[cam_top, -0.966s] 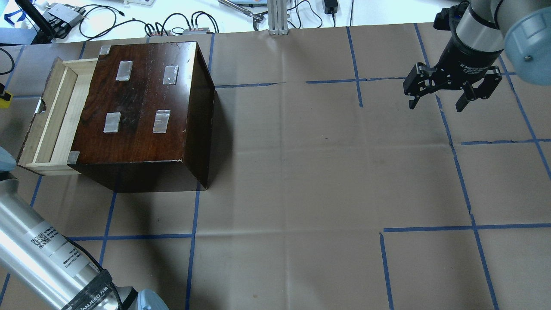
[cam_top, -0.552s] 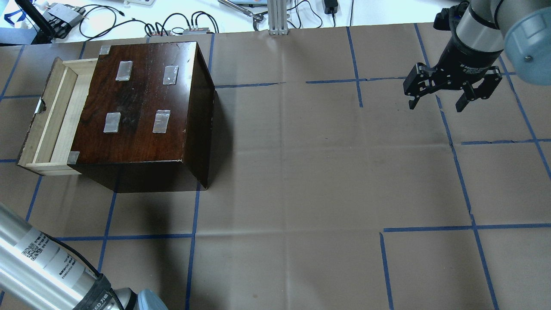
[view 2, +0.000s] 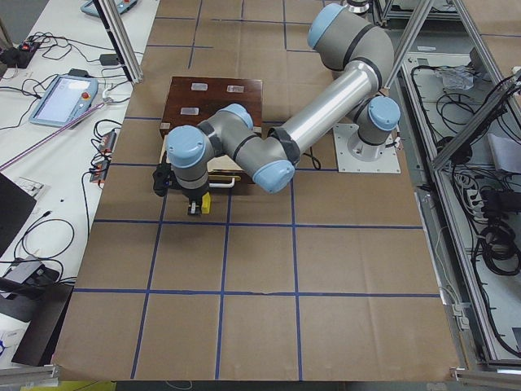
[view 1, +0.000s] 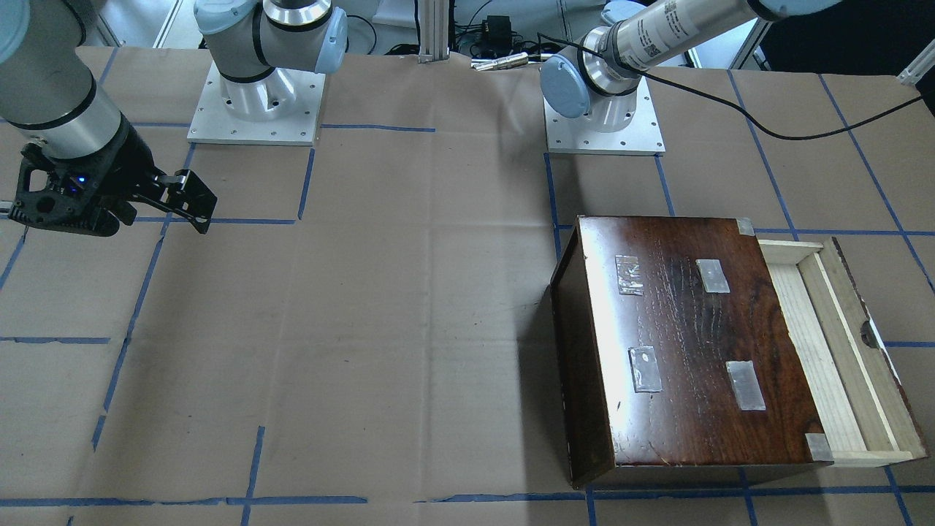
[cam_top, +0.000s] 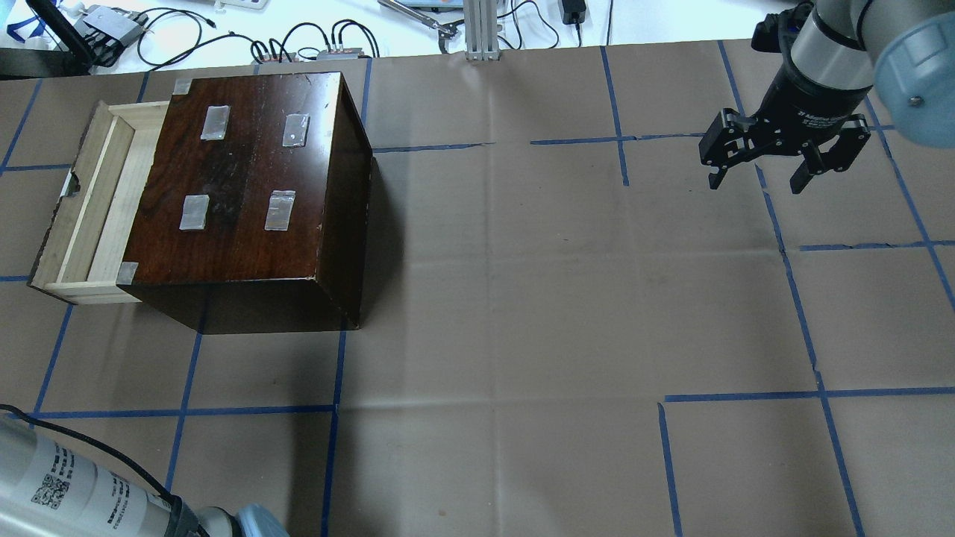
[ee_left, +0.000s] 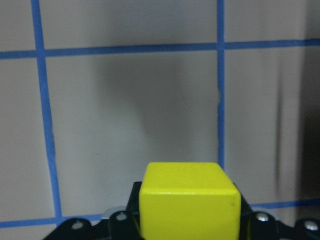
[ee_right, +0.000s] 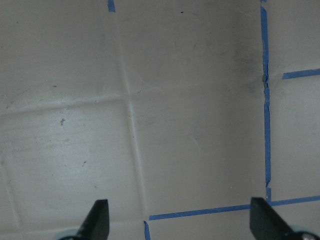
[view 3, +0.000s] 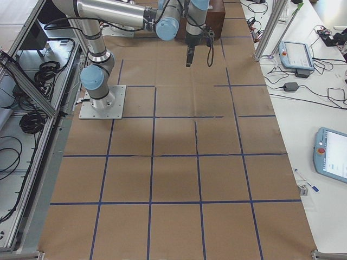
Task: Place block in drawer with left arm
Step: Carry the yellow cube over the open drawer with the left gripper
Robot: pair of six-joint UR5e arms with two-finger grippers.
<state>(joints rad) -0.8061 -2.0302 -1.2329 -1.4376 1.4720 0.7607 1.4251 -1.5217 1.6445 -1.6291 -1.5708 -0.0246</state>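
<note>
Since a second ago, the left arm has slid back toward the bottom corner of the overhead view, and much less of it shows there now. Its black cable is still in sight above the counter. The right arm, the box and the drawer have not moved.

The left jaws hold the block. It is small and bright yellow, and it sits right between them in the left wrist view. Under these jaws is only the brown counter with blue tape lines. In the view from the left end, the left jaws point down and hang above the counter, and the block is up off the paper.

The drawer is near the left jaws, on the side toward the box. It is pulled out of the dark brown box, and its pale wood floor shows. Its front is the part closest to the left jaws. The jaws are over the counter just outside that front, not over the drawer.

The right jaws are wide apart and hold nothing. Their two tips show far from each other in the right wrist view. They hang above the counter, well apart from the box, the drawer and the left jaws.

Six bits of silver tape are stuck on top of the box.
</note>
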